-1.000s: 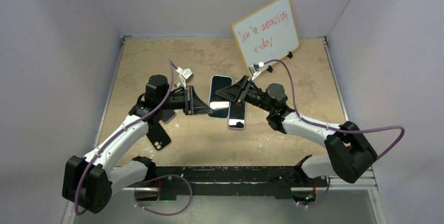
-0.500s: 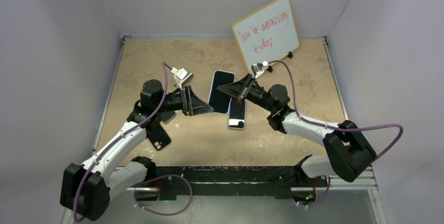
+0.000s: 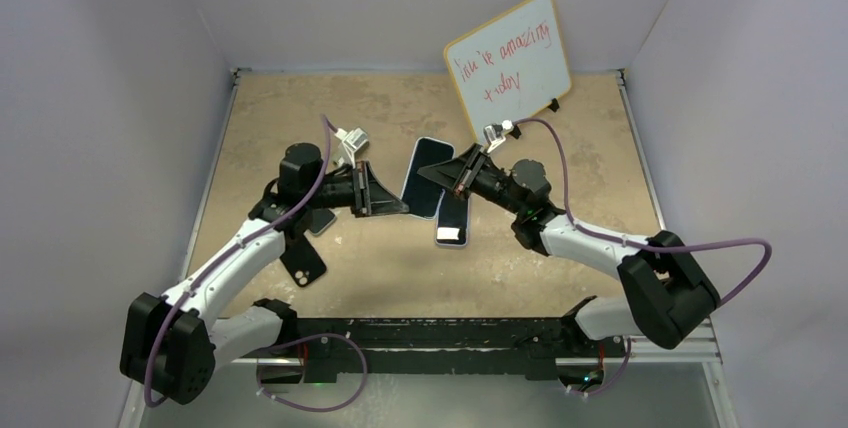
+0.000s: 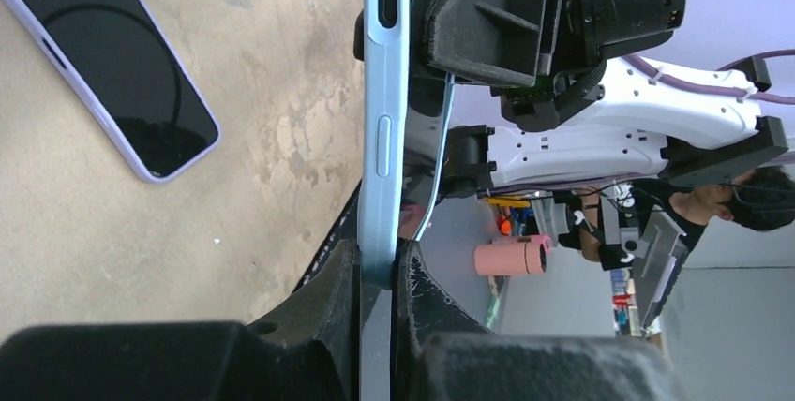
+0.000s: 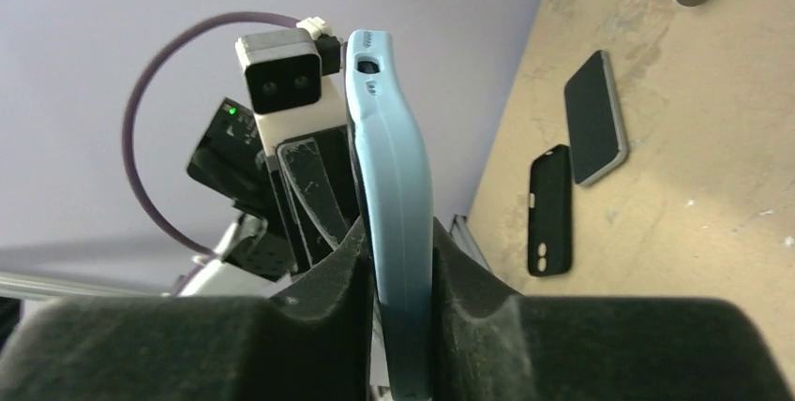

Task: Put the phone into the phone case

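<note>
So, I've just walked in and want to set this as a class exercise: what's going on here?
Both arms meet over the middle of the table. The left gripper and the right gripper are clamped on a light blue phone case from opposite sides, holding it off the surface. Whether a phone sits inside it cannot be told. One phone lies flat close by; a black case and a second phone lie further left.

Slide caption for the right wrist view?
Right claw pinches a light-blue phone case edge-on; a black case and a dark phone lie flat on the table beyond.
</note>
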Robot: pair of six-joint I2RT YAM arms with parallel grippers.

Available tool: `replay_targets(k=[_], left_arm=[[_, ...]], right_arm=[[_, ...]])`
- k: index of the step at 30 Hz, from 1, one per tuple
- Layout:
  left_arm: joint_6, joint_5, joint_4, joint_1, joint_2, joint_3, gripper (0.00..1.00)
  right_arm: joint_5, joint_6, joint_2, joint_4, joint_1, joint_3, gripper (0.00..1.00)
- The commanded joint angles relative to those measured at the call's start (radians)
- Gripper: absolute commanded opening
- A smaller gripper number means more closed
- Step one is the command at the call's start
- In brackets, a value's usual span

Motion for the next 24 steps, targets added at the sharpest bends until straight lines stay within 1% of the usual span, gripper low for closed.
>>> replay_targets(k=[1,2,3,4,5,6,7,10,13,15,18,19,22,24], left_arm=[[0.115,-0.101,-0.128,0.007,-0.01,0.035,0.0],[0.112,-0.096,-0.117,0.007,-0.019,0.033,0.02],[0.11,-0.093,-0.113,0.007,-0.03,0.035,0.13],[0.118,-0.095,-0.117,0.007,-0.041,0.039,0.29],[0.133,-0.101,-0.132,0.008,-0.053,0.046,0.37],[0.149,-0.11,-0.152,0.011,-0.065,0.056,0.42],[0.158,-0.114,-0.162,0.014,-0.077,0.064,0.46],[0.158,-0.097,-0.143,0.046,-0.113,0.082,0.5],[0.141,-0.07,-0.098,0.078,-0.135,0.098,0.53],[0.119,-0.039,-0.005,0.085,-0.125,0.105,0.54],[0.094,0.019,0.071,0.085,-0.08,0.123,0.55],[0.072,0.044,0.114,0.086,-0.066,0.121,0.55],[-0.065,0.111,0.33,0.087,-0.029,0.084,0.55],[-0.087,0.118,0.382,0.087,-0.014,0.075,0.55]], right_arm=[[0.009,-0.076,-0.059,0.003,0.006,0.035,0.13],[0.008,-0.092,-0.063,-0.008,0.005,0.036,0.09],[0.007,-0.109,-0.067,-0.013,0.006,0.033,0.07],[-0.001,-0.127,-0.073,-0.015,0.006,0.03,0.06],[-0.019,-0.149,-0.078,-0.017,0.005,0.032,0.06],[-0.038,-0.175,-0.084,-0.026,0.005,0.034,0.06],[-0.064,-0.202,-0.089,-0.032,0.005,0.034,0.06],[-0.148,-0.277,-0.109,-0.044,0.006,0.022,0.07],[-0.211,-0.327,-0.134,-0.021,0.006,0.004,0.08],[-0.257,-0.363,-0.151,-0.039,0.005,-0.004,0.09],[-0.291,-0.382,-0.174,-0.026,0.006,-0.021,0.1],[-0.302,-0.383,-0.175,-0.026,0.006,-0.02,0.1],[-0.335,-0.378,-0.172,-0.01,0.008,-0.017,0.1],[-0.349,-0.362,-0.168,0.02,0.01,-0.023,0.1]])
